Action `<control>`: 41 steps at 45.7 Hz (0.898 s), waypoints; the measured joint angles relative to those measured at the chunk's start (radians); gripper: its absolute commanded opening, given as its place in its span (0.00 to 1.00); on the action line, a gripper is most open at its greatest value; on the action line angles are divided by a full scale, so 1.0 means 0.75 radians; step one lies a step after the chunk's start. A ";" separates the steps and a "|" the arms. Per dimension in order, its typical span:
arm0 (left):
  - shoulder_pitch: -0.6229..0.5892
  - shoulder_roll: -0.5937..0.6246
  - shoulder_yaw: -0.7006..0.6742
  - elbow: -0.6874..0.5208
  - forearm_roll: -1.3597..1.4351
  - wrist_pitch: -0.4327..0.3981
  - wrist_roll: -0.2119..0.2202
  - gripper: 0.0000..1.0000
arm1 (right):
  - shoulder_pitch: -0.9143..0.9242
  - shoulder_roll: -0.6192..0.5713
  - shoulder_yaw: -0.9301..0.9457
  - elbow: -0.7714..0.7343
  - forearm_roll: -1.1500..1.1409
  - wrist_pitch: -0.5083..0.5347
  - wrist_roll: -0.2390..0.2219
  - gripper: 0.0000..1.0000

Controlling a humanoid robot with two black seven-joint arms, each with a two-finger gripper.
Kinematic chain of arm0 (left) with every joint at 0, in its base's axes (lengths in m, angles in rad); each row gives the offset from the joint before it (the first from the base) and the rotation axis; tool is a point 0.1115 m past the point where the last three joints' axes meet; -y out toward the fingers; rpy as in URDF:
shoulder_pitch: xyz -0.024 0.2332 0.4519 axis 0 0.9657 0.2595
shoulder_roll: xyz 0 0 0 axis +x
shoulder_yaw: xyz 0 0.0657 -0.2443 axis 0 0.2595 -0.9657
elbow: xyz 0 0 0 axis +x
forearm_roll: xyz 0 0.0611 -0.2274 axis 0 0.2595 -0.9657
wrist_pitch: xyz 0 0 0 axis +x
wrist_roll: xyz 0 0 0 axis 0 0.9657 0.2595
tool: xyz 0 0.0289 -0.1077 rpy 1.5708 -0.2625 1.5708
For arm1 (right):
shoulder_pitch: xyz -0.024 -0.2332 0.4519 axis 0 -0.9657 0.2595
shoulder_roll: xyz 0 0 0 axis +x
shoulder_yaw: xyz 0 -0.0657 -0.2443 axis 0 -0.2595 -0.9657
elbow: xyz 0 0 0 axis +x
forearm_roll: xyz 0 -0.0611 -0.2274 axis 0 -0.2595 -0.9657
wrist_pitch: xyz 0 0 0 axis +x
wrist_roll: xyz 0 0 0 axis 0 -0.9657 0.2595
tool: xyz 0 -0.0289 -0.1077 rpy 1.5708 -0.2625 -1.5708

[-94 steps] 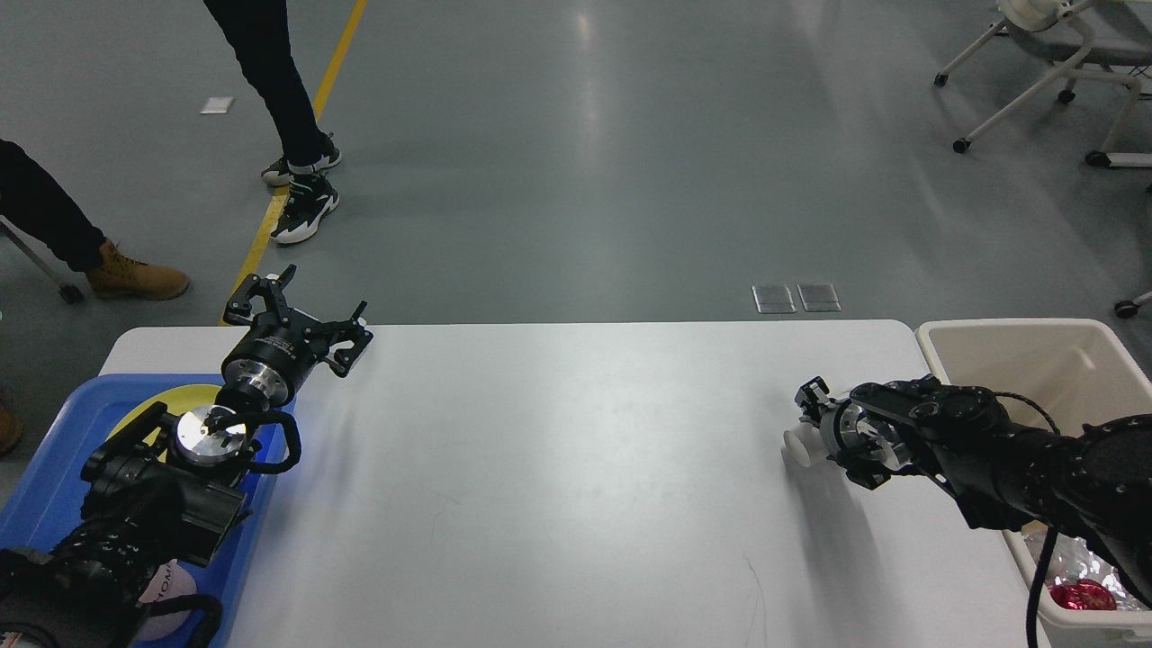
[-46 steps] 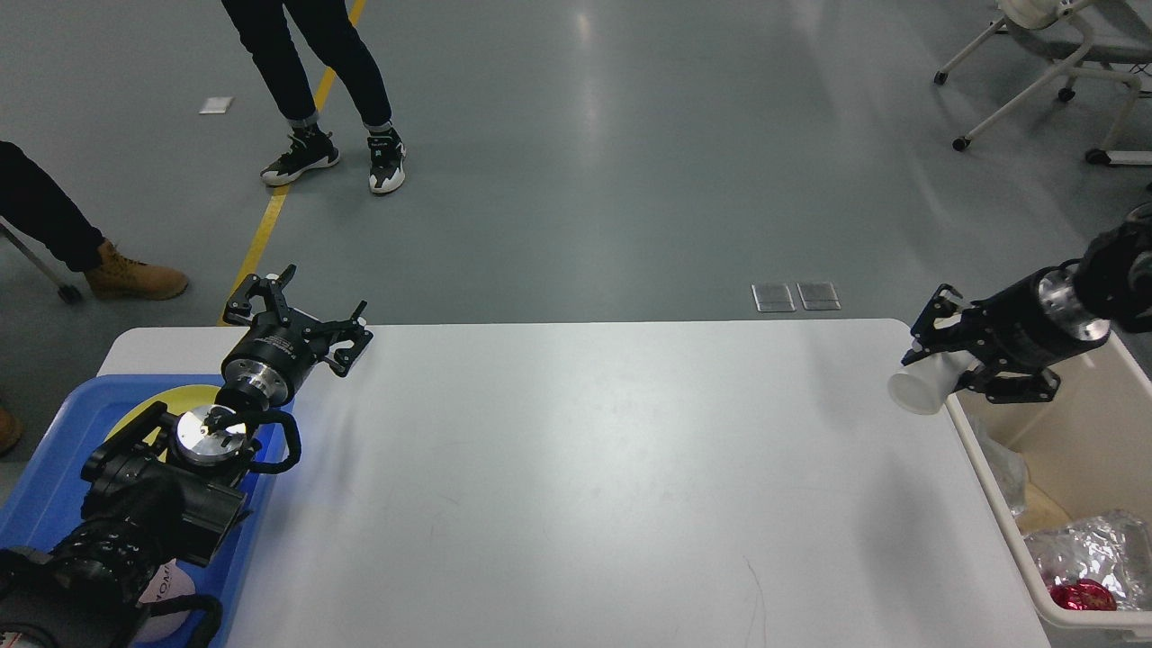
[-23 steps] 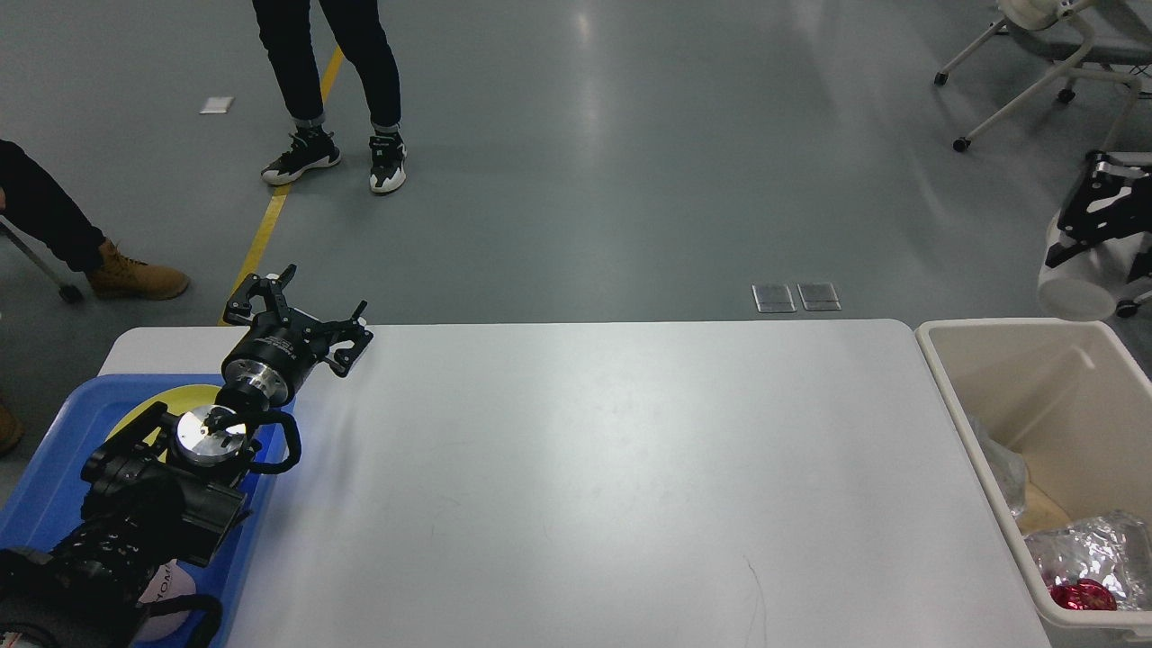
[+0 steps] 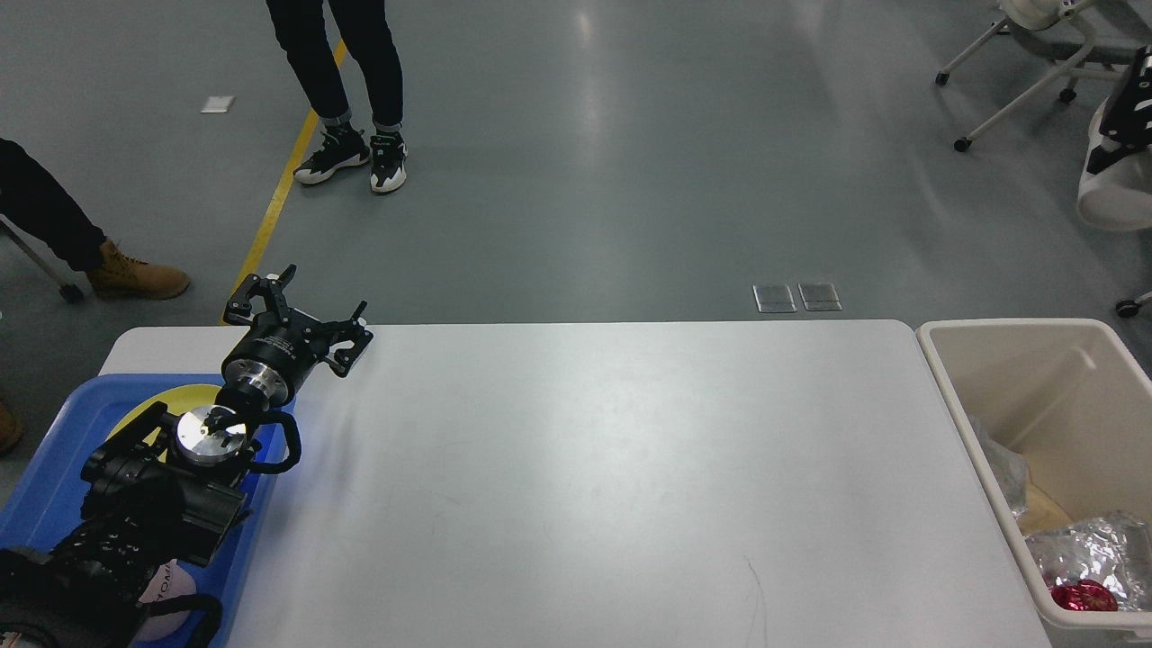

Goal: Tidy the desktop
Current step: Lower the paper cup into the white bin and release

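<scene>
The desktop (image 4: 594,468) is a large white tabletop that fills the lower middle of the head view, and its surface is bare. My left gripper (image 4: 297,313) hangs over the table's far left corner, open, with nothing between its fingers. My right gripper (image 4: 1119,148) is high at the right edge of the view, partly cut off. It is shut on a white cup (image 4: 1109,200), held up high in the air.
A beige bin (image 4: 940,360) stands against the table's right end, holding foil wrappers (image 4: 1084,549) and a red item (image 4: 1083,596). A blue tray (image 4: 49,513) with a yellow plate (image 4: 157,407) lies under my left arm. People's legs (image 4: 346,81) and a wheeled chair (image 4: 1035,72) stand beyond the table.
My right gripper lifted the white cup off the right part of the desktop and raised it high, nearly straight up. The standing person stepped right. My left arm stayed still.
</scene>
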 measured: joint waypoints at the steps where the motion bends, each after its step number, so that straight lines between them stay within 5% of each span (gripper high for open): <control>1: 0.000 0.000 0.000 0.000 0.000 0.000 0.000 0.96 | 0.000 -0.001 -0.007 -0.009 -0.003 0.000 0.000 0.00; 11: 0.000 0.000 0.000 0.000 0.000 0.000 0.000 0.96 | -0.153 -0.014 -0.150 -0.209 -0.011 0.000 0.000 0.00; 22: 0.000 0.000 0.000 0.000 0.000 0.000 0.000 0.96 | -0.651 -0.039 -0.142 -0.424 -0.016 -0.028 0.003 0.00; 41: 0.000 0.000 0.000 0.000 0.000 0.000 0.000 0.96 | -1.555 0.197 0.122 -0.554 -0.017 -0.939 0.013 0.00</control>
